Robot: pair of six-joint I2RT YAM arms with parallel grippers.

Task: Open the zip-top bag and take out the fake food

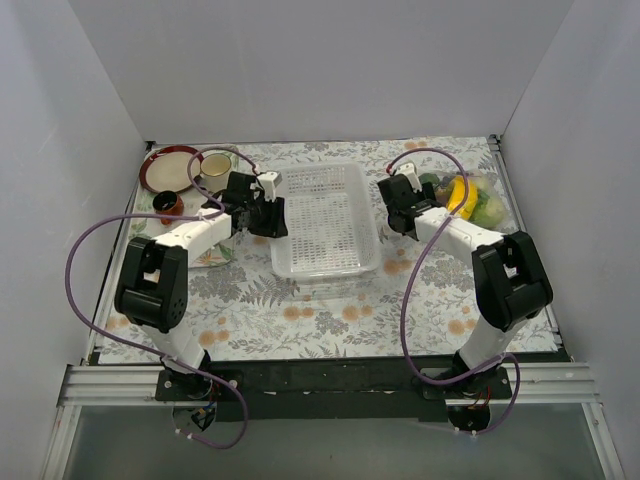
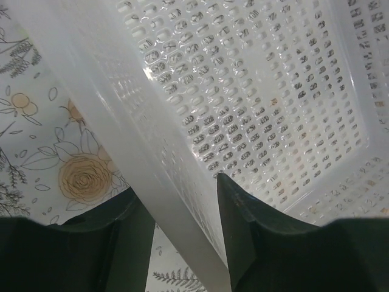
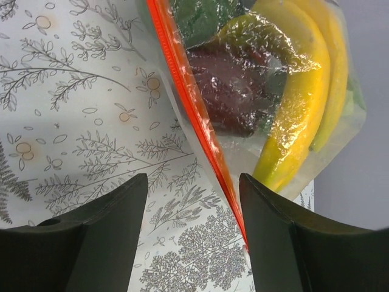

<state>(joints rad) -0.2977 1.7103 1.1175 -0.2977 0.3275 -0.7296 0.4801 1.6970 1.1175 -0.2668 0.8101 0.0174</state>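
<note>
The clear zip-top bag lies at the far right of the table, its orange-red zip strip shut. Inside show fake food: a yellow banana-like piece, a dark purple-red one and green ones. My right gripper is open at the bag's left side. The near end of the zip strip runs between its fingers, close to the right finger. My left gripper is part open across the left rim of the white perforated basket, one finger inside, one outside.
The basket stands mid-table between the arms. A red-rimmed plate, a cup and a small dark red cup sit at the far left. White walls close in the table on three sides.
</note>
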